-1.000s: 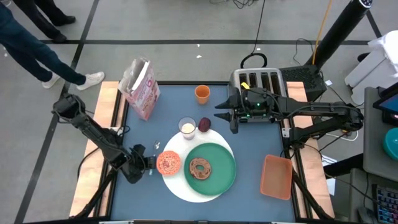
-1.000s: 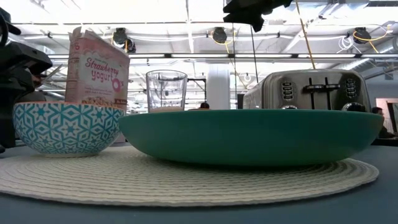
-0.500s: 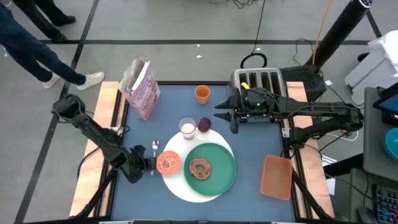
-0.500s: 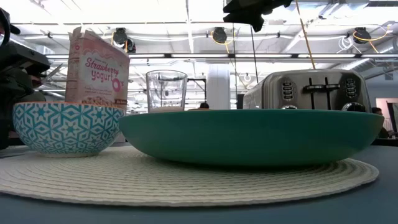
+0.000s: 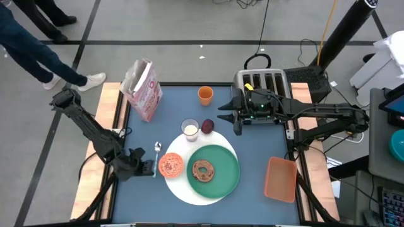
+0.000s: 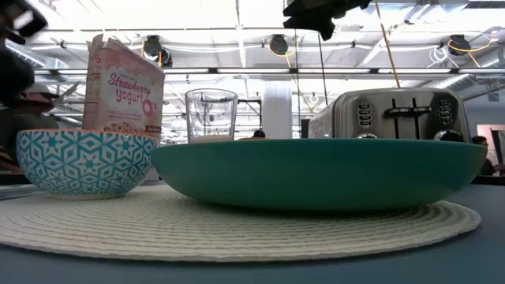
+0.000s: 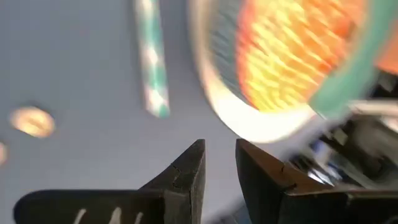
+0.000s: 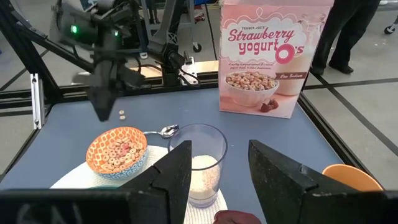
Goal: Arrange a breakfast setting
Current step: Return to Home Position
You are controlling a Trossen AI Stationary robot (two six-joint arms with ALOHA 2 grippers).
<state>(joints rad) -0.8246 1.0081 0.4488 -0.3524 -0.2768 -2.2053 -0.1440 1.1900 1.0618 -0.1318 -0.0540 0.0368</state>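
The spoon (image 5: 156, 157) lies flat on the blue table just left of the round white mat (image 5: 180, 187), its bowl toward the far edge. My left gripper (image 5: 149, 168) hovers beside the spoon's handle (image 7: 151, 62), slightly open and holding nothing. On the mat stand the orange bowl (image 5: 171, 165) of cereal, the green plate (image 5: 224, 180) with the bagel (image 5: 204, 169), and the glass of milk (image 5: 190, 129). The dark red fruit (image 5: 207, 126) rests at the mat's far edge. The pink cereal box (image 5: 144, 88) stands far left. My right gripper (image 8: 217, 162) waits open, high in front of the toaster.
The silver toaster (image 5: 260, 88) stands at the far right and an orange tray (image 5: 280, 179) lies near right. An orange cup (image 5: 205, 95) sits at the far middle. Two loose cereal rings (image 8: 121, 113) lie on the table. A person's legs (image 5: 38, 50) show beyond the far left corner.
My left gripper has risen from over the spoon's handle, tipping less steeply down. The whole spoon now shows, lying on the table beside the mat.
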